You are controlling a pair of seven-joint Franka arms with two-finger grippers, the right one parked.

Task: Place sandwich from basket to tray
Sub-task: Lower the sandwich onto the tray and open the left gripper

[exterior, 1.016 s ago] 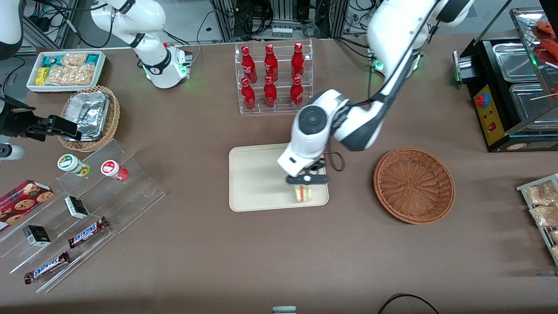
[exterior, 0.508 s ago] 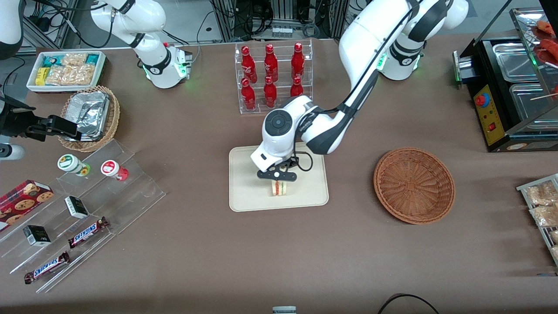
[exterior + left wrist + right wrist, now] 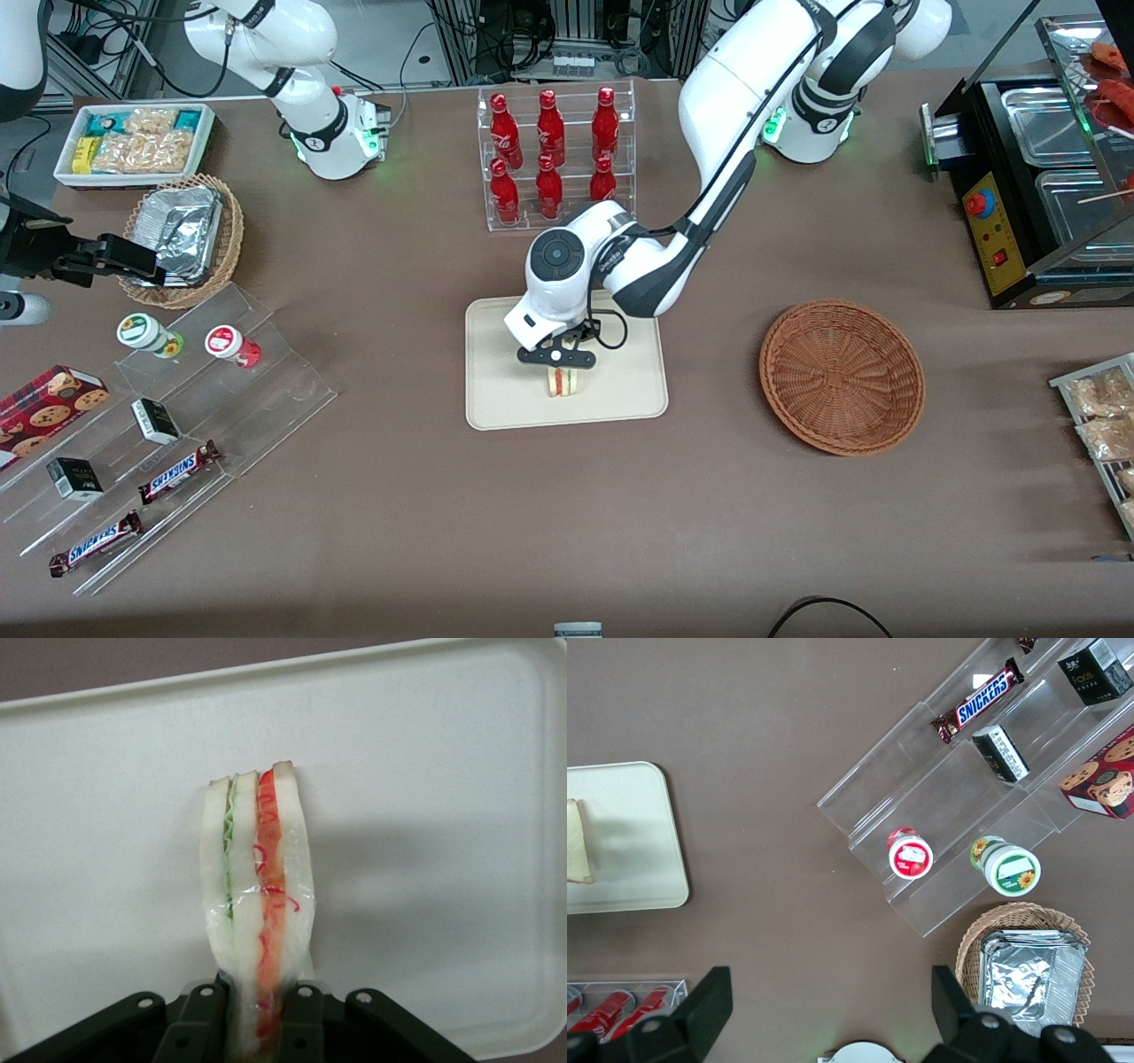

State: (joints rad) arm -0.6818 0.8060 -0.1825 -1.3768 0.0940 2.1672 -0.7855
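The sandwich (image 3: 563, 382) is a pale bread wedge with red-orange and green layers. My left gripper (image 3: 556, 358) is shut on it and holds it over the middle of the cream tray (image 3: 496, 399). In the left wrist view the sandwich (image 3: 257, 895) runs out from between the black fingers (image 3: 301, 1019), with the tray (image 3: 443, 771) under it. I cannot tell whether it touches the tray. The sandwich's edge also shows in the right wrist view (image 3: 578, 855). The reddish-brown wicker basket (image 3: 842, 376) sits empty toward the working arm's end.
A clear rack of red bottles (image 3: 554, 155) stands farther from the front camera than the tray. A tan basket with a foil container (image 3: 186, 235), a white snack bin (image 3: 133, 142) and a clear stepped shelf (image 3: 177, 416) lie toward the parked arm's end. A black food warmer (image 3: 1036, 177) stands near the working arm.
My gripper has carried the sandwich from the tray's edge nearest the wicker basket to the tray's middle. In the last half second it moved only slightly.
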